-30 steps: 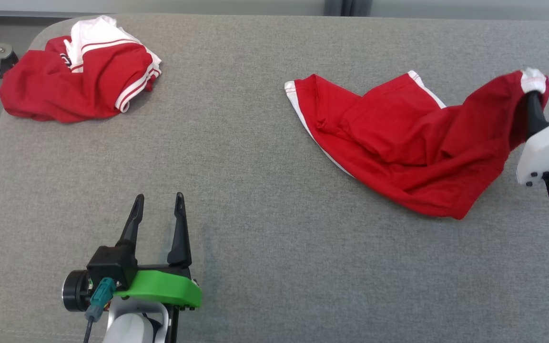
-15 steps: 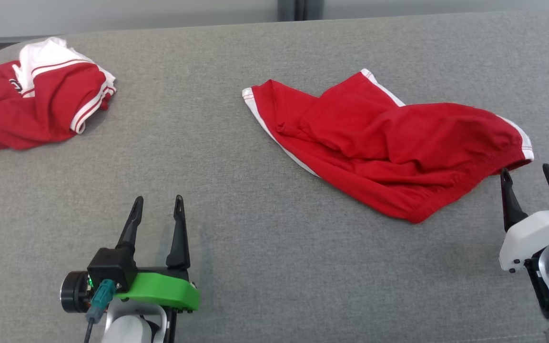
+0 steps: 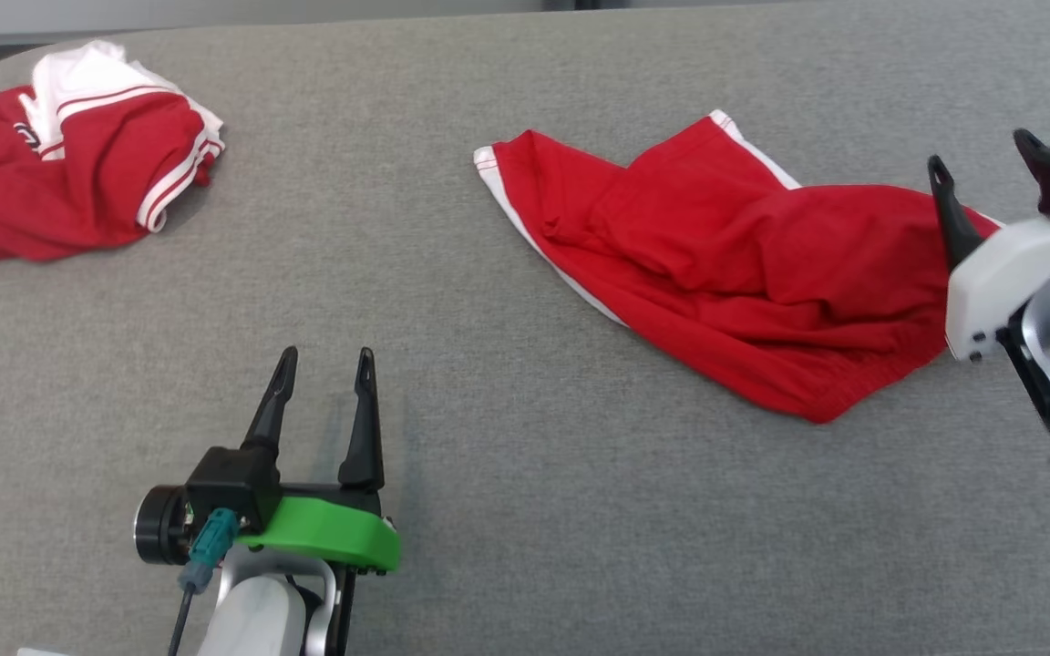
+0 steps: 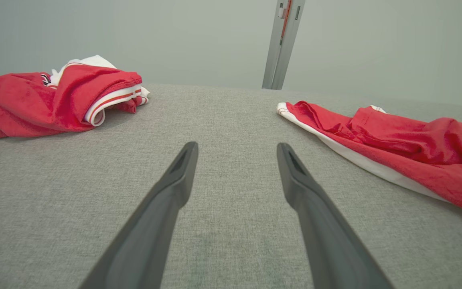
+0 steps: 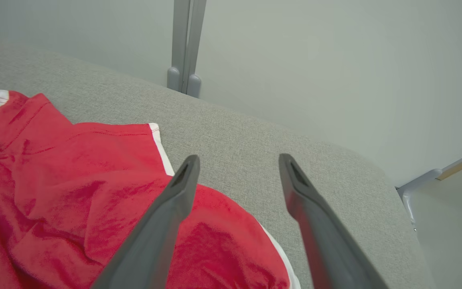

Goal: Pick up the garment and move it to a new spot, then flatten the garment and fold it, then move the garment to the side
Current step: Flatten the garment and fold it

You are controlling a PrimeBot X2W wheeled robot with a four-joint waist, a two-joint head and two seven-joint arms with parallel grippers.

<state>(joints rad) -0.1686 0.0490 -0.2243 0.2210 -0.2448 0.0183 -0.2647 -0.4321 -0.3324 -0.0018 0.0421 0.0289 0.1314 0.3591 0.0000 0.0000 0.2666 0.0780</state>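
Garment (image 3: 744, 273) risk: pinching stacked layers at rumpled edge w/ right claw (image 3: 979, 150) (wide open, empty) → drags bunched, not flat. Left claw (image 3: 326, 353) also open, empty, well apart.

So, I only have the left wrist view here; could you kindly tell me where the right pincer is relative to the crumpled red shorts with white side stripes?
Observer: In the head view the right pincer hovers above the right end of the crumpled red shorts with white side stripes, open and holding nothing.
Operator: Thank you. Is there any room left beyond that end of the shorts?
Observer: Yes. The right wrist view shows bare grey fabric surface running past the shorts to a rounded corner.
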